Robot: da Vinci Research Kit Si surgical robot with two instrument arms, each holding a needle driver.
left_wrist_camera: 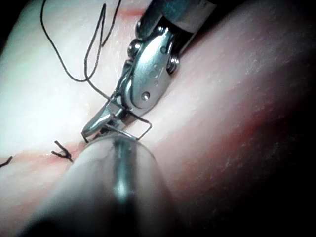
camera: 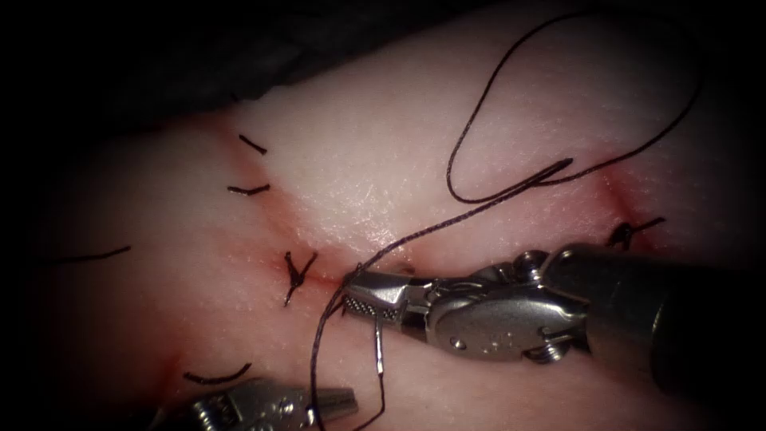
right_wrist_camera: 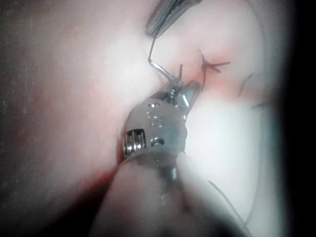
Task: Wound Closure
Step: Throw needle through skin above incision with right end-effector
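Note:
My right tool [camera: 359,295] reaches in from the right, its tips at the cut [camera: 323,275] in the pale tissue [camera: 383,160]. It is shut on the curved needle [camera: 378,347]. The needle's rear part hangs down from the jaws toward the lower edge; its point end is hidden by the jaws, so I cannot tell whether it is in the tissue. In the left wrist view the needle [left_wrist_camera: 143,129] bends out beside the right tool [left_wrist_camera: 98,126]. My left tool [camera: 351,395] lies low, shut but not holding the dark thread [camera: 319,351] that passes loosely across it.
A tied stitch [camera: 297,275] sits just left of the right tool's tips, another [camera: 630,231] at the right. Slack thread loops wide [camera: 511,96] over the upper right tissue. Cut ends of thread [camera: 247,190] lie at the left. Red fluid [camera: 263,263] tints the cut line.

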